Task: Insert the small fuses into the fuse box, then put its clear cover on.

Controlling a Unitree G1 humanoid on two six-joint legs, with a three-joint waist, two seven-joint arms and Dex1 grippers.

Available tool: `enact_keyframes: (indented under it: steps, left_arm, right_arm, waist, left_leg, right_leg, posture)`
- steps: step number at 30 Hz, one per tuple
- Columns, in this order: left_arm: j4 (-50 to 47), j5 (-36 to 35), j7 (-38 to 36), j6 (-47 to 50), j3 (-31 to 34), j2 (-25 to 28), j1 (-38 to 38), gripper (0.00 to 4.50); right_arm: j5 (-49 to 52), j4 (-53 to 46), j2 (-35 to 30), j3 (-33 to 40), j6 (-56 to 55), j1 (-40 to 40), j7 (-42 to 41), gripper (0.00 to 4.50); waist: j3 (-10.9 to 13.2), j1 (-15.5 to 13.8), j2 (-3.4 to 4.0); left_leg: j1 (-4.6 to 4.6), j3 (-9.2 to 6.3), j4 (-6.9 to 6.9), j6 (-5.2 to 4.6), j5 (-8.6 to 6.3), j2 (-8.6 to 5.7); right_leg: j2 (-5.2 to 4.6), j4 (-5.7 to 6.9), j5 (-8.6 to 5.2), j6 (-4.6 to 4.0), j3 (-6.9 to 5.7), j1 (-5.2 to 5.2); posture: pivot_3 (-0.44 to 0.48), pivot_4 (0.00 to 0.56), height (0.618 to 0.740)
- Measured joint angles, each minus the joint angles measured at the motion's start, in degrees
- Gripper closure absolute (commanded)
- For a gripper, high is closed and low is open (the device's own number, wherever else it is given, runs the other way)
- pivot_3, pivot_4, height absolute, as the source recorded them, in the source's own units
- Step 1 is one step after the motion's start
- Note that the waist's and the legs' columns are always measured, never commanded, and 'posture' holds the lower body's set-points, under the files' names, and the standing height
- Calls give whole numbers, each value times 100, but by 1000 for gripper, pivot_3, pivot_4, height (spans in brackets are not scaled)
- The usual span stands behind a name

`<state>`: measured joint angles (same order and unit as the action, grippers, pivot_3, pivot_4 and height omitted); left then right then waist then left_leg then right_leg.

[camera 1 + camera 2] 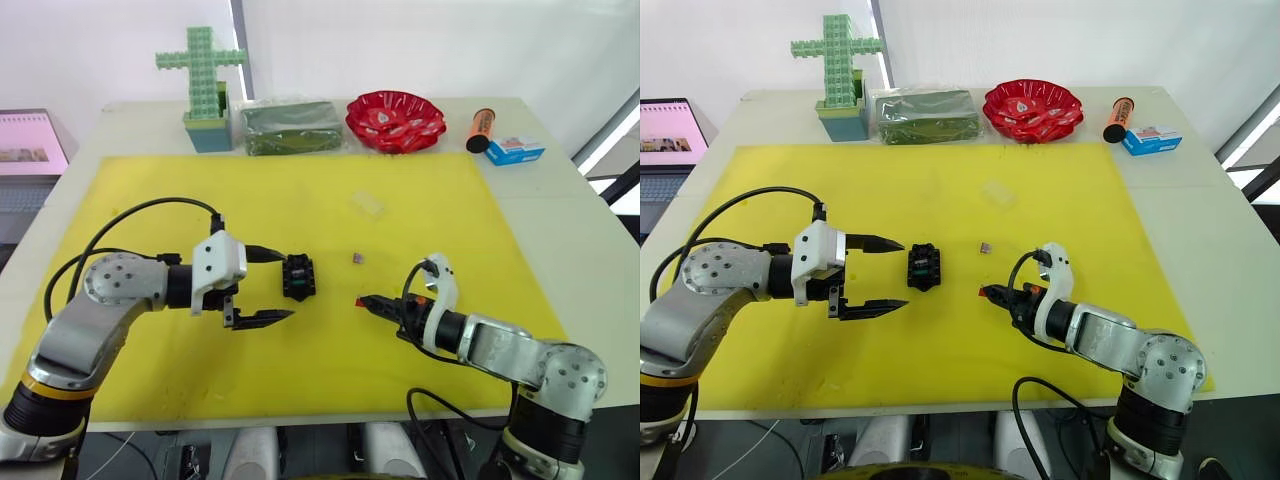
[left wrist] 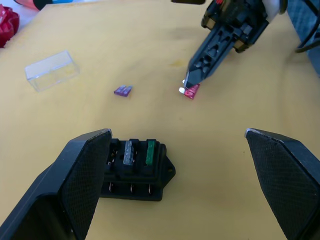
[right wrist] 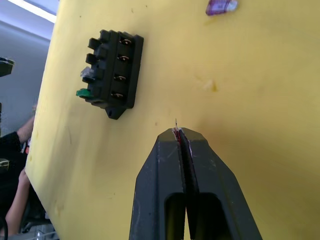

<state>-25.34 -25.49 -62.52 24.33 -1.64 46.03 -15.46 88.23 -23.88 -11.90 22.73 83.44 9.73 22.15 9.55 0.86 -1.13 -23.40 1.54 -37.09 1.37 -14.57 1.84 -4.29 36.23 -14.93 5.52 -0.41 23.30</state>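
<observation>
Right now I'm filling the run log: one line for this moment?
left pincer open by fuse box | right pincer shut on red fuse | mauve fuse loose | clear cover off

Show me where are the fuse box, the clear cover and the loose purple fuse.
fuse box point(image 2: 134, 170): left wrist view, its top.
clear cover point(image 2: 52, 70): left wrist view, its top face.
purple fuse point(image 2: 123, 91): left wrist view, its body.

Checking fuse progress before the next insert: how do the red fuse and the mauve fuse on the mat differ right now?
The red fuse is pinched between the shut fingers of the right gripper; the mauve fuse lies loose on the yellow mat, untouched. The red fuse is nearer the robot, the mauve fuse farther out, towards the clear cover. Both are tiny flat chips, and neither is in the fuse box yet.
</observation>
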Motion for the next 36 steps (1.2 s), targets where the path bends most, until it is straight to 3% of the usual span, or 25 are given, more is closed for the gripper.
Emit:
enact_keyframes:
  steps: [8,22,36]
  left_arm:
    - [-15,-12,15,29,12,14,33,0]
    - [-16,-17,60,53,11,8,35,0]
    - [24,-4,81,50,-16,-38,-46,0]
  right_arm:
    - [1289,-7,-826,-1091,-1589,-314,1090,4473]
    - [1833,-9,-1580,-2218,-2971,-321,1413,4473]
    - [2300,-250,-3252,-2461,-2579,-62,-3,9]
  waist:
    - [0,-6,0]
    - [0,-20,-1]
    - [1,-26,-3]
  left_leg:
    - [0,0,-1,0,0,0]
    - [-1,-4,-2,0,0,2]
    - [0,-5,-4,-1,-1,2]
  right_leg:
    - [1,-1,0,0,4,0]
    - [0,-3,-1,-1,6,0]
    - [0,-5,-3,-4,8,-1]
  posture:
    - [0,150,740]
    - [0,150,740]
    - [0,150,740]
